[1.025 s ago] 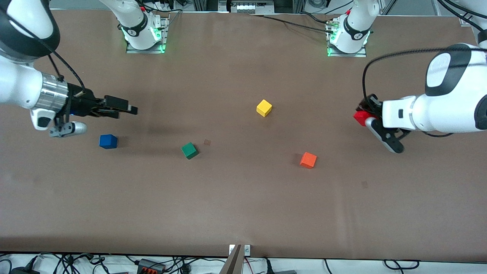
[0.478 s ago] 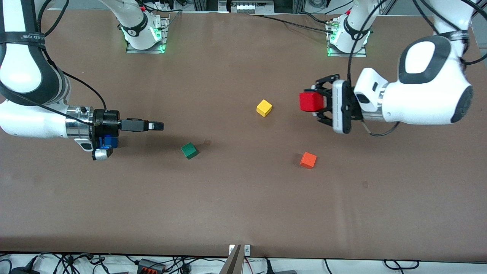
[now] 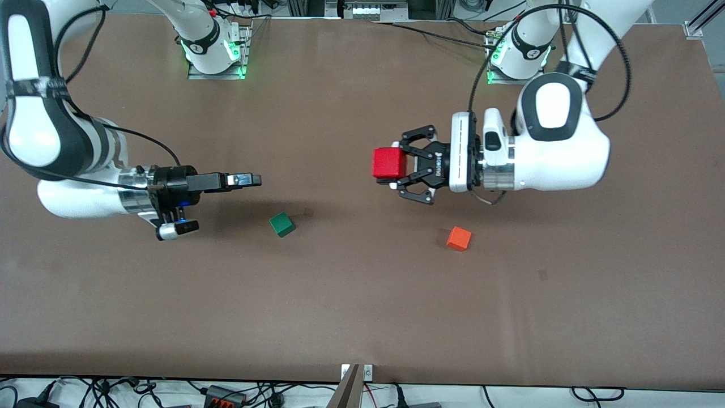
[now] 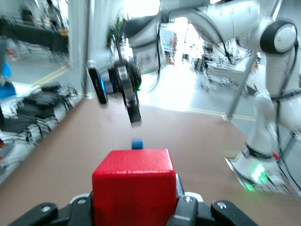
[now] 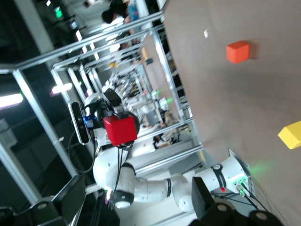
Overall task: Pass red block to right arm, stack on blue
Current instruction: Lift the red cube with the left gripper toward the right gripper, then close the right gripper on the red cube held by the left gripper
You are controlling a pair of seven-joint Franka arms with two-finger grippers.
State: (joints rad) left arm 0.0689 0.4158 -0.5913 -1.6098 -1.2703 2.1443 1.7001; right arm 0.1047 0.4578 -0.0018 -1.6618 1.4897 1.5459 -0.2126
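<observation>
Fingers of my left gripper (image 3: 396,164) clamp the red block (image 3: 389,163), now swung in over mid-table. My right gripper (image 3: 249,180), wide open and empty, has turned to face it, so handover is close.

Red block (image 3: 389,163) matt, smooth; table (image 3: 362,306) matt brown; right arm (image 3: 62,147) glossy white plastic

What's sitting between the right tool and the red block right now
Nothing hangs between the right tool and the red block held in the left tool. Front view shows only bare table under that gap; the green cube lies nearer the camera.
</observation>
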